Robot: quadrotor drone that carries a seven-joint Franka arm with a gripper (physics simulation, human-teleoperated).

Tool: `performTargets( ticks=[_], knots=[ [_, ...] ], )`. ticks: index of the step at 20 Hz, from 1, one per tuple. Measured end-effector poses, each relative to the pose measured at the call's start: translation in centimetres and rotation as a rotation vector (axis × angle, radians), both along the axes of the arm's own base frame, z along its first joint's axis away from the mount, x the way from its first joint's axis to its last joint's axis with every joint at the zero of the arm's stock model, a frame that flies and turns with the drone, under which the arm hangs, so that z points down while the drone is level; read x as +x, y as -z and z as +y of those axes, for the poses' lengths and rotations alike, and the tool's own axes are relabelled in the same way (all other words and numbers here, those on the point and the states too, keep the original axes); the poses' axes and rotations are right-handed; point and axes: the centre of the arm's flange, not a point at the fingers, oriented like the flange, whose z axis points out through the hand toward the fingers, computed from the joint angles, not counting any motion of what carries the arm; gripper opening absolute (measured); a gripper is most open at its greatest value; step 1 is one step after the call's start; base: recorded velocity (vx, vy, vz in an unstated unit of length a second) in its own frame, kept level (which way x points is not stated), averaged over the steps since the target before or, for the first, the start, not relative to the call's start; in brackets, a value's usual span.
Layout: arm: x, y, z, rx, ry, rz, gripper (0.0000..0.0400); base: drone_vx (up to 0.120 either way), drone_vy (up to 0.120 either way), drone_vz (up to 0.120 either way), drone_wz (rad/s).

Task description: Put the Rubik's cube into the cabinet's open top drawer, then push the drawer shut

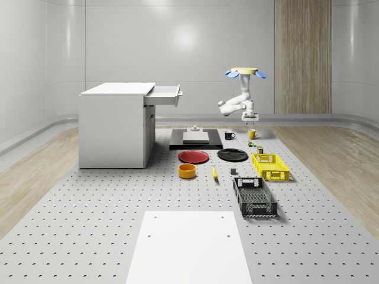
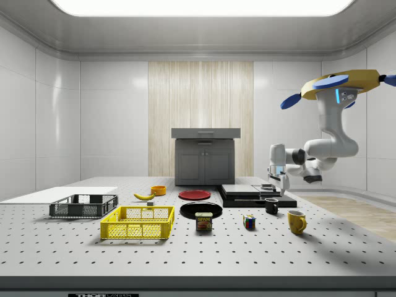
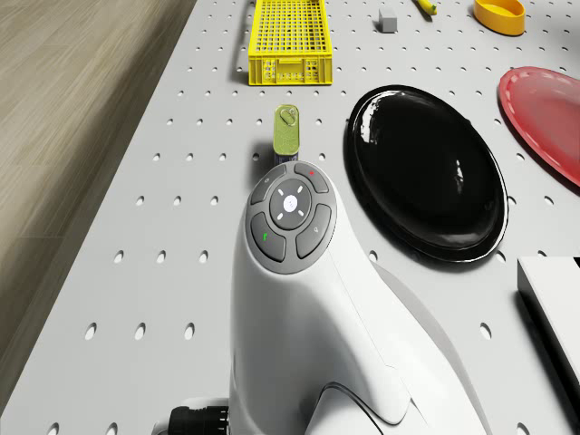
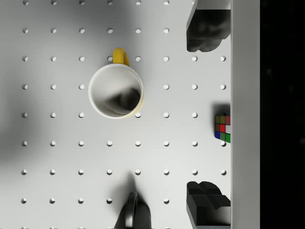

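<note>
Perforated tabletop (image 4: 57, 143) holds Rubik's cube (image 4: 222, 129) below the parted hand (image 4: 208, 119)

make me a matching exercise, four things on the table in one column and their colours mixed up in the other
Things:
1. mug
2. plate nearest the spam can
3. crate nearest the white board
4. bowl

Colours:
A. orange
B. yellow outside, white inside
C. glossy black
D. dark grey

Pairs: 1-B, 2-C, 3-D, 4-A
</note>
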Motion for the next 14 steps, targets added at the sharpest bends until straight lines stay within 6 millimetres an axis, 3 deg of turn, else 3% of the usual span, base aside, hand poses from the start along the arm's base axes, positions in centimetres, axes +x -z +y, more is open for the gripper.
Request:
performTargets(
  ticks=[4,14],
  knots=[
    [0.00,0.00,-0.02,-0.002,0.000,0.000,0.0400,0.120,-0.080,-0.120,0.000],
    [0.00,0.00,-0.04,-0.004,0.000,0.000,0.0400,0.120,-0.004,-0.120,0.000]
  ],
)
